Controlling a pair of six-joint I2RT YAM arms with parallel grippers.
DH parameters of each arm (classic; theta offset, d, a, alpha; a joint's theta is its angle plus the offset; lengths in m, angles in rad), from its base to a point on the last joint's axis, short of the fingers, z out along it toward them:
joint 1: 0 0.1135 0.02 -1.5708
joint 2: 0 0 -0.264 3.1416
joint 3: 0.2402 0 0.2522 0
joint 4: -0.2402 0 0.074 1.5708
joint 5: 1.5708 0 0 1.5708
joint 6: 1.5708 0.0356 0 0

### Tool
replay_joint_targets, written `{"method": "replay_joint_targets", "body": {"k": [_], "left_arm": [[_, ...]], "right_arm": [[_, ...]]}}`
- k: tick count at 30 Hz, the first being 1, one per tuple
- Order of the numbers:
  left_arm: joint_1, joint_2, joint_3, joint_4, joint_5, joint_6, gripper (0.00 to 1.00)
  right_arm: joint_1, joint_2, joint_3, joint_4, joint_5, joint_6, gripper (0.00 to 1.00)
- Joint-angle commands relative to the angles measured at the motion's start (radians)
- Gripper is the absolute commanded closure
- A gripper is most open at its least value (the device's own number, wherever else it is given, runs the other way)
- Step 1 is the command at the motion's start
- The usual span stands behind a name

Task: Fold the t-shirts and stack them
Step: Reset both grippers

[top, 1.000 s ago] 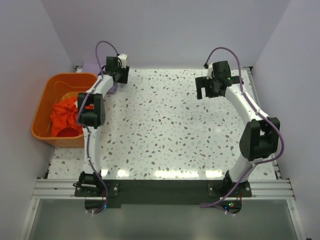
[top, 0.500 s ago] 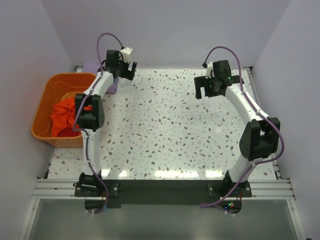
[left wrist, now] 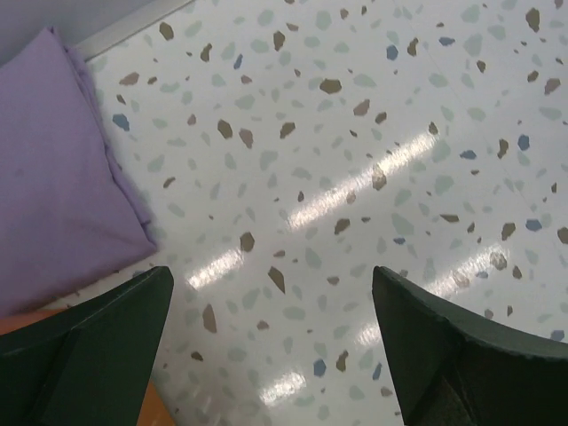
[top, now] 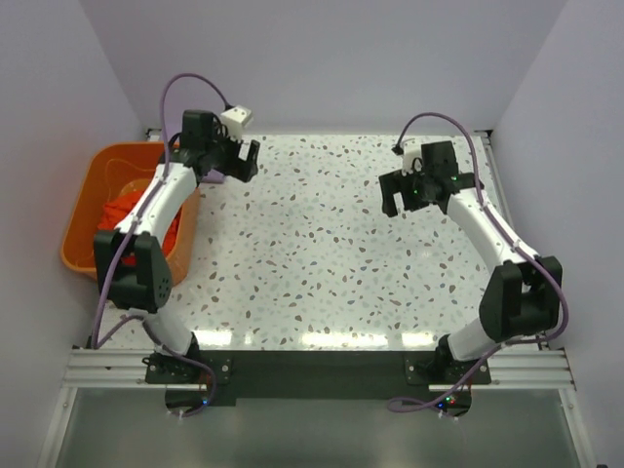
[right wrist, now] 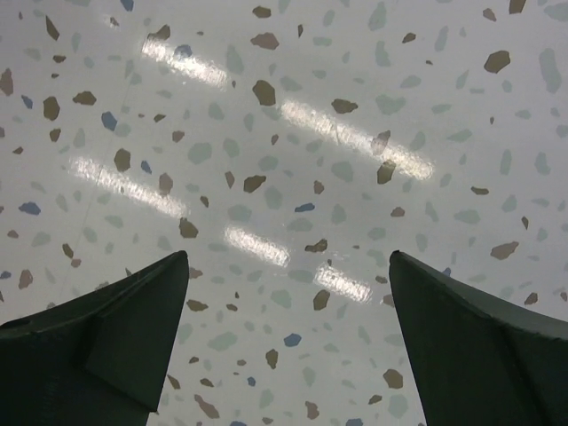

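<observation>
Terrazzo table (top: 331,253) — lavender t-shirt (left wrist: 53,169) far-left.

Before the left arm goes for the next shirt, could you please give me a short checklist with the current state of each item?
1. Left end effector free: ok, jaws wide apart, nothing between them.
2. Right end effector free: ok, open over bare table.
3. Lavender shirt set aside: ok, it lies flat, apparently folded, at the table's far left corner.
4. Orange-red shirt out for folding: not ok, it is bunched in the basket.
5. Clear view of that shirt: not ok, the left arm covers much of it from above.
6. Folding space on the table: ok, nothing lies mid-table.
</observation>
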Motion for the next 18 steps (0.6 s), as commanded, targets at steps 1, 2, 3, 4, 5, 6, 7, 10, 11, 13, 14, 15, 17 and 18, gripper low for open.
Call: {"method": "replay_joint_targets", "body": {"k": [1, 2, 3, 4, 5, 6, 7, 10, 11, 13, 14, 15, 17, 18], "left_arm": [[-0.012, -0.166, -0.178, -0.001, -0.031, 0.015, 0.0], [-0.014, -0.194, -0.214, -0.005, -0.039, 0.023, 0.0], [-0.018, -0.222, -0.287, -0.005, -0.06, 0.024, 0.0], [-0.025, -0.274, -0.324, -0.005, -0.068, 0.024, 0.0], [-0.029, -0.3, -0.36, -0.005, -0.074, 0.024, 0.0], [-0.032, -0.326, -0.425, -0.004, -0.086, 0.024, 0.0], [-0.035, -0.378, -0.458, -0.002, -0.089, 0.024, 0.0], [-0.038, -0.462, -0.561, 0.002, -0.085, 0.012, 0.0], [-0.043, -0.478, -0.582, 0.001, -0.085, 0.004, 0.0], [-0.046, -0.518, -0.631, 0.001, -0.089, 0.0, 0.0], [-0.049, -0.529, -0.642, 0.008, -0.094, -0.008, 0.0], [-0.049, -0.535, -0.654, 0.007, -0.114, -0.013, 0.0], [-0.051, -0.544, -0.648, -0.001, -0.122, -0.013, 0.0], [-0.051, -0.546, -0.626, -0.004, -0.129, -0.013, 0.0]], "right_arm": [[-0.004, -0.121, -0.087, 0.057, -0.057, -0.046, 0.01], [-0.004, -0.144, -0.143, 0.054, -0.067, -0.052, 0.01], [-0.004, -0.186, -0.171, 0.054, -0.068, -0.05, 0.01], [-0.004, -0.211, -0.2, 0.049, -0.073, -0.052, 0.01], [-0.004, -0.232, -0.252, 0.046, -0.074, -0.058, 0.01], [-0.002, -0.255, -0.279, 0.04, -0.068, -0.056, 0.01], [-0.004, -0.3, -0.3, 0.035, -0.065, -0.056, 0.01], [-0.004, -0.378, -0.369, 0.009, -0.057, -0.055, 0.01], [-0.004, -0.398, -0.397, 0.003, -0.057, -0.049, 0.01], [-0.004, -0.429, -0.421, -0.009, -0.061, -0.044, 0.01], [-0.004, -0.458, -0.438, -0.004, -0.05, -0.043, 0.01], [-0.004, -0.47, -0.442, 0.008, -0.048, -0.04, 0.01], [-0.004, -0.48, -0.435, 0.005, -0.05, -0.032, 0.01], [-0.004, -0.48, -0.432, -0.001, -0.048, -0.033, 0.01]]}}
